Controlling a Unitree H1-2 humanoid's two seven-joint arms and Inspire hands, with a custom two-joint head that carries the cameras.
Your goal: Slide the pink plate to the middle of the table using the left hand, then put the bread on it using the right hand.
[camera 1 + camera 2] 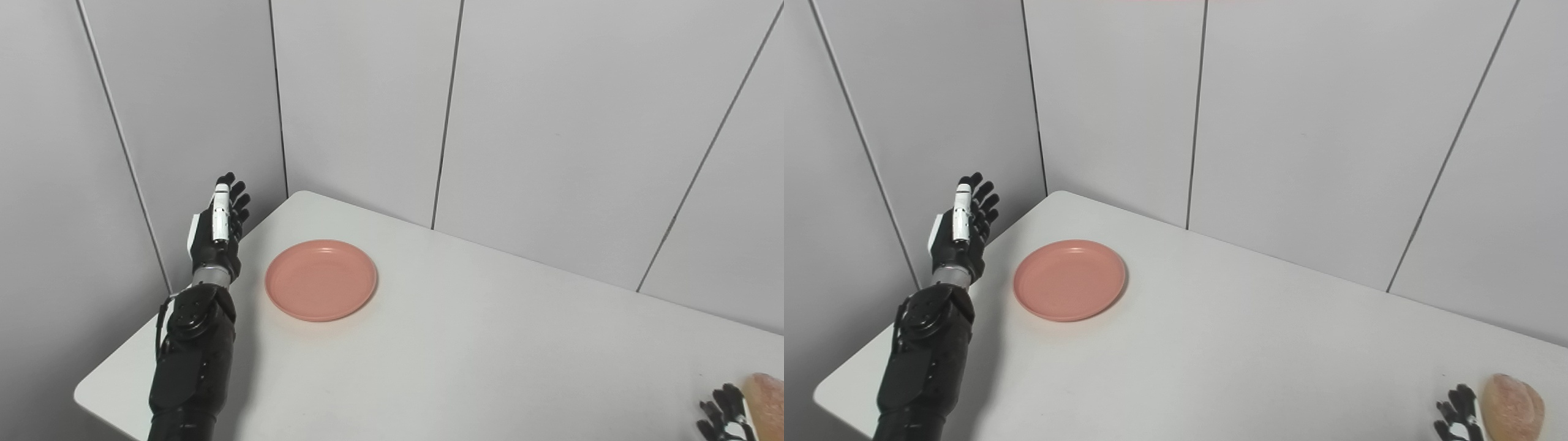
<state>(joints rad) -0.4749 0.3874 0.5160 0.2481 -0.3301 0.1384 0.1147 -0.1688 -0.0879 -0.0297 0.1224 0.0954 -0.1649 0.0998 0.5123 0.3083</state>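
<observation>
Pink plate (321, 280) flat on bench (490, 343), far-left corner, off centre. Left hand (217, 226) just left of plate, raised, fingers extended, empty, no contact. Bread (1513, 407) near-right edge; right hand (1458, 419) beside it, mostly cropped, grip undetermined.

Plate (321, 280) is a plain salmon pink, no pattern. Table (1225, 343) is flat white, walls (367, 92) pale grey with darker seams. Left hand (217, 229) is black with 1 white strip, on a black arm. Bread (1513, 407) looks tan-orange, maybe speckled, hard to tell at the edge. Right hand (1458, 419) is black.
</observation>
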